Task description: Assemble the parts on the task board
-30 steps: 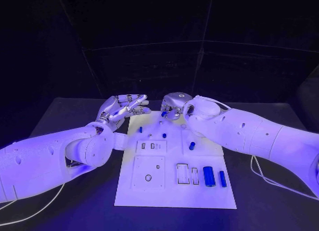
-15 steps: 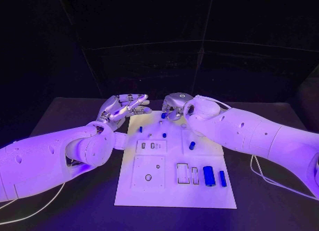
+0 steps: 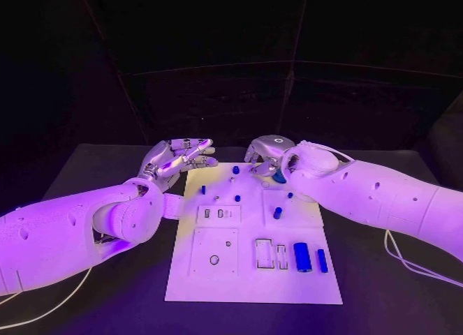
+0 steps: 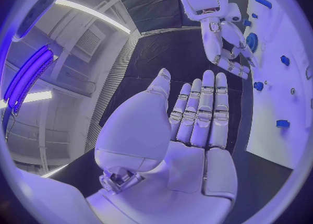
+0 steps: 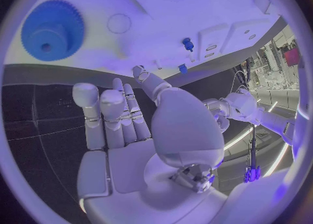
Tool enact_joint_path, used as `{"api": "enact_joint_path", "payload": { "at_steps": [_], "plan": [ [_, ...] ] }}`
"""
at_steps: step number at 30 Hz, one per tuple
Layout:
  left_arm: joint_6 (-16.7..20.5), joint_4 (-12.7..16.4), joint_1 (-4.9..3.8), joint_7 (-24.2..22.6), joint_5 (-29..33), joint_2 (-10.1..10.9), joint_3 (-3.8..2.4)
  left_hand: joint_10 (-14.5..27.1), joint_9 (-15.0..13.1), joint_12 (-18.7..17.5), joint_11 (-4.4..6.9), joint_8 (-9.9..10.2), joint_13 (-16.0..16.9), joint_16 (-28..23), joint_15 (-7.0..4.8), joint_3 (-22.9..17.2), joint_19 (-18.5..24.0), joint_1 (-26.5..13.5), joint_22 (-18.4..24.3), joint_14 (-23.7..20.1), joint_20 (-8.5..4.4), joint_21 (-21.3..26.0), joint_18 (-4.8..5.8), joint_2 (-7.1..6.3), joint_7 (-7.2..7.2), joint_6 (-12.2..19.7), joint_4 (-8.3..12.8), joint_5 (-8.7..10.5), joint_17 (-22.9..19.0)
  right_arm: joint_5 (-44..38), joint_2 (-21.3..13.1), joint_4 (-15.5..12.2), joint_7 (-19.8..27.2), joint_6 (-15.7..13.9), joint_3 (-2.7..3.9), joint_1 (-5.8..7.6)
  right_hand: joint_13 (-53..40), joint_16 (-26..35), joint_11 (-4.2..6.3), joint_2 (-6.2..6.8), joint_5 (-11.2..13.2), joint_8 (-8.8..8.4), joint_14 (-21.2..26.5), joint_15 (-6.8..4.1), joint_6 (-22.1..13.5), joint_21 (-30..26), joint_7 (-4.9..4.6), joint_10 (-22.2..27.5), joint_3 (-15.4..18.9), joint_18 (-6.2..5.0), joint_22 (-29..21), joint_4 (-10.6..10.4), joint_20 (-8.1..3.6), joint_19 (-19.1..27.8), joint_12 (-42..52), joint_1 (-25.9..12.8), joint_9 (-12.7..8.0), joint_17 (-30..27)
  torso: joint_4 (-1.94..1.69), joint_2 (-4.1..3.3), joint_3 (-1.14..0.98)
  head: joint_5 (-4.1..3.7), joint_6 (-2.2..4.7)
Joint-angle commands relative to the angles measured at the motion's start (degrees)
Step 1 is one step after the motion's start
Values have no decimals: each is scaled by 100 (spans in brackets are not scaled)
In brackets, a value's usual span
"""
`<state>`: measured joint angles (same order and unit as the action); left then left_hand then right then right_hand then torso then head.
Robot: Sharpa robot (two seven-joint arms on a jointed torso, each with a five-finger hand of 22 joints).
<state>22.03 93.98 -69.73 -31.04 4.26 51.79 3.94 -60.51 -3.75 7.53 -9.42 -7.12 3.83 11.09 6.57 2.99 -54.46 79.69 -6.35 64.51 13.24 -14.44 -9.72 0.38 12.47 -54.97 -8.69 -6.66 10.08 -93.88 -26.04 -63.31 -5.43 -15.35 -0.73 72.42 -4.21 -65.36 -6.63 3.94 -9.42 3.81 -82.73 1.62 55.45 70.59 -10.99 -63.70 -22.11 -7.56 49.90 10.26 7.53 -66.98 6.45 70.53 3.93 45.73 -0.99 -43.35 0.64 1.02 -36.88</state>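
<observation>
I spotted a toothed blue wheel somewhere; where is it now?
The blue gear lies on the task board at its far end, beside the right robot hand.

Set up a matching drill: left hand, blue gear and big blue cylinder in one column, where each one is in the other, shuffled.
Things:
1. left hand
2. blue gear
3. big blue cylinder

Places:
A. lying on the near right part of the task board
B. raised by the board's far left corner, holding nothing
C. flat on the board's far end, close to the right hand

Pairs: 1-B, 2-C, 3-A
</observation>
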Motion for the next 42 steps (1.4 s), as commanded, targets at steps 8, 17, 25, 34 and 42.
{"api": "enact_joint_path", "payload": {
  "at_steps": [8, 17, 25, 34, 42],
  "plan": [
    [-119, 13, -13, -12, -38, 49, -3, 27, 4, -42, -7, 30, -7, -40, 15, 3, -50, 21, 9, 22, -11, -20, -76, 47, 11, 0, 44, 28, 9, 1399, -1048, -801, -169, -205, 37, 51, -2017, -1329, 450, 429, -318, 89, -399, -367, -243, 834, 276, -1357, 1580, 245, 1445, -795, -316, -919, 2406, 29, 25, 2018, 105, 52, -15, -29, 48],
    [-137, -31, -13, -5, -38, 24, -3, 24, 3, -43, -3, 30, -6, -43, 14, 3, -50, 23, 10, 21, -11, -19, -76, 50, 5, -4, 48, 28, 10, 1607, -1260, -708, -449, 368, 45, 62, -6207, -2003, 239, 275, -335, 241, -520, -172, -634, 1247, 150, -1455, 2426, 375, 2225, -1916, -147, -1229, 6224, 838, 15, 3283, 95, 38, -22, -53, 36],
    [-142, -72, -13, 1, -38, -13, -2, 22, 3, -45, -2, 30, -6, -45, 13, 3, -51, 23, 11, 21, -12, -18, -76, 53, 3, -6, 50, 28, 11, 1573, -1131, -489, -600, 638, 45, 62, -6555, -2061, 217, 175, -426, 301, -533, -149, -675, 1281, 134, -1524, 2366, 383, 2280, -1959, -118, -1237, 6522, 1026, 19, 3408, 78, 33, -16, -80, 30],
    [-136, -94, -12, 1, -38, -25, -2, 22, 3, -46, -1, 31, -6, -46, 13, 3, -51, 24, 11, 21, -12, -17, -76, 55, 2, -6, 52, 28, 12, 1531, -1036, -394, -633, 935, 44, 61, -6945, -2106, 221, 125, -456, 391, -548, -148, -605, 1315, 145, -1690, 2358, 395, 2348, -1917, -112, -1264, 6877, 1103, 32, 3511, 86, 40, -14, -79, -6],
    [-137, -105, -12, 3, -38, -25, -2, 24, 3, -48, 0, 32, -7, -48, 12, 1, -52, 27, 12, 21, -12, -16, -77, 59, 0, -6, 56, 27, 13, 1515, -975, -370, -581, 923, 43, 60, -7053, -2124, 224, 93, -454, 421, -555, -150, -574, 1334, 150, -1736, 2352, 403, 2389, -1898, -112, -1284, 6974, 1121, 35, 3553, 77, 39, -14, -83, -8]
  ]
}}
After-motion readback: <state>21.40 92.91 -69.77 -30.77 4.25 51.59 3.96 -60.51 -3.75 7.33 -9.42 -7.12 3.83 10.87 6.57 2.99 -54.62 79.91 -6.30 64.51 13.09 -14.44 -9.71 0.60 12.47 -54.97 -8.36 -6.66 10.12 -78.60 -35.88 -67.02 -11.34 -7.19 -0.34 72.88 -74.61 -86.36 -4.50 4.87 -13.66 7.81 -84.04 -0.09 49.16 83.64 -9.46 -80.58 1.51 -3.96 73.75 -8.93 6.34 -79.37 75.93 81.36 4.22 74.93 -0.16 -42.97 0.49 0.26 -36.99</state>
